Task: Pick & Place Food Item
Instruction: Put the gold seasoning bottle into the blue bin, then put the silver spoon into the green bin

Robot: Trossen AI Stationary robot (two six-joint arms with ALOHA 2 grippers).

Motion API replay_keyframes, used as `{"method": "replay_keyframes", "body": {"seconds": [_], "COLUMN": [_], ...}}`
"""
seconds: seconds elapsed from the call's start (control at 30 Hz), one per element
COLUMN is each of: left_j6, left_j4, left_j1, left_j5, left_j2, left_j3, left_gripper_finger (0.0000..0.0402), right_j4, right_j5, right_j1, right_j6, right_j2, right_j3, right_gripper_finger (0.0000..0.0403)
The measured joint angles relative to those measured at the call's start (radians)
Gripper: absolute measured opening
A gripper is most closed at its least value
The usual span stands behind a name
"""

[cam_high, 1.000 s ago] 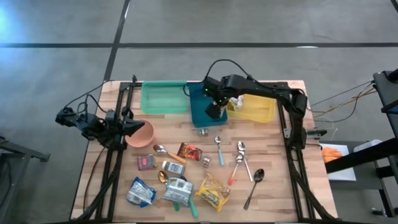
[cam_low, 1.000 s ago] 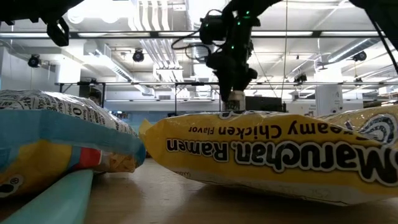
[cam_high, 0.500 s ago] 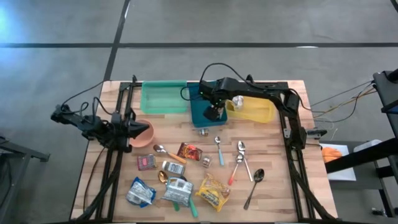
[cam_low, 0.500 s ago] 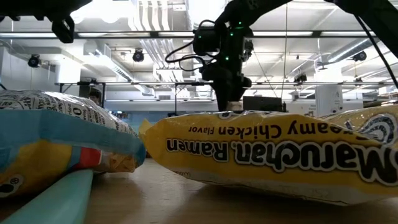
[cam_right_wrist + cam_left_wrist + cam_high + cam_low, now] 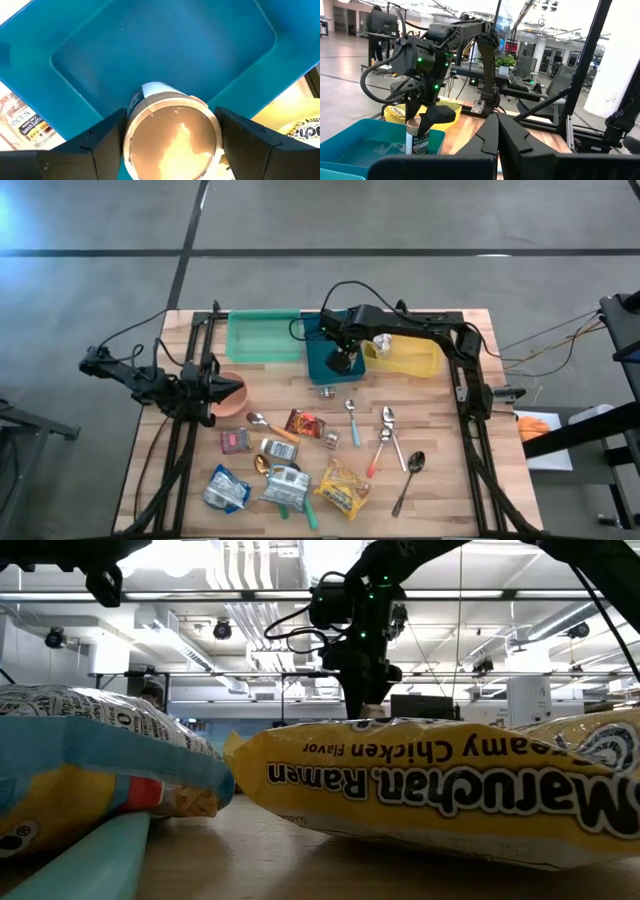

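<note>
Wooden planks make up the table (image 5: pixel 440 420), which fills the lower middle of the high view. Three bins line its far edge: a green bin (image 5: pixel 262 337) toward the upper left, a blue bin (image 5: pixel 322 360) in the centre, and a yellow bin (image 5: pixel 410 358) just to the right of it, with a pale packet lying inside.

My right arm reaches in from the right side of the frame across the yellow bin, and my right gripper (image 5: pixel 341 360) hangs over the blue bin. Its fingers are clasped on either side of a round canister (image 5: pixel 172 137), holding it upright; in the right wrist view the canister's tan lid sits between my two dark fingers (image 5: pixel 95 140) at the bottom centre, with the bare blue floor of the bin (image 5: pixel 150 40) behind it. The left wrist view shows the same canister (image 5: pixel 417 140) at lower left, hanging above the bin.

My left gripper (image 5: pixel 222 389) is raised at the left of the table, fingers clenched together on nothing, well above the height of a salmon bowl (image 5: pixel 236 402).

Lower in the high view lie scattered packets, among them a yellow ramen pack (image 5: pixel 343 486), a red packet (image 5: pixel 304 423) and several spoons (image 5: pixel 390 425).
</note>
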Motion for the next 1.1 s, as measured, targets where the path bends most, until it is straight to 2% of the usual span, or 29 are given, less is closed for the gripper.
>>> {"method": "replay_keyframes", "body": {"seconds": [0.2, 0.37, 0.47, 0.83, 1.1], "left_j6": [0.0, 0.004, 0.004, 0.007, 0.005], "left_j4": [-0.001, -0.004, -0.005, -0.005, -0.005], "left_j1": [0.0, 0.0, 0.0, 0.0, 0.0], "left_j5": [0.0, 0.0, 0.0, 0.0, 0.0], "left_j2": [0.0, 0.0, 0.0, 0.0, 0.0], "left_j3": [0.0, 0.0, 0.0, -0.001, -0.001], "left_gripper_finger": [0.0002, 0.0002, 0.0002, 0.0002, 0.0002], "right_j4": [0.003, 0.001, 0.003, -0.01, -0.077], "right_j5": [0.002, -0.011, -0.009, 0.024, 0.058], "right_j1": [0.002, 0.007, 0.009, 0.014, 0.018], "right_j6": [-0.007, -0.001, -0.001, -0.004, 0.013], "right_j2": [0.008, 0.014, 0.008, 0.011, -0.089], "right_j3": [0.001, -0.006, -0.004, -0.004, -0.004], "right_gripper_finger": [0.0278, 0.0363, 0.039, 0.0374, 0.0374]}}
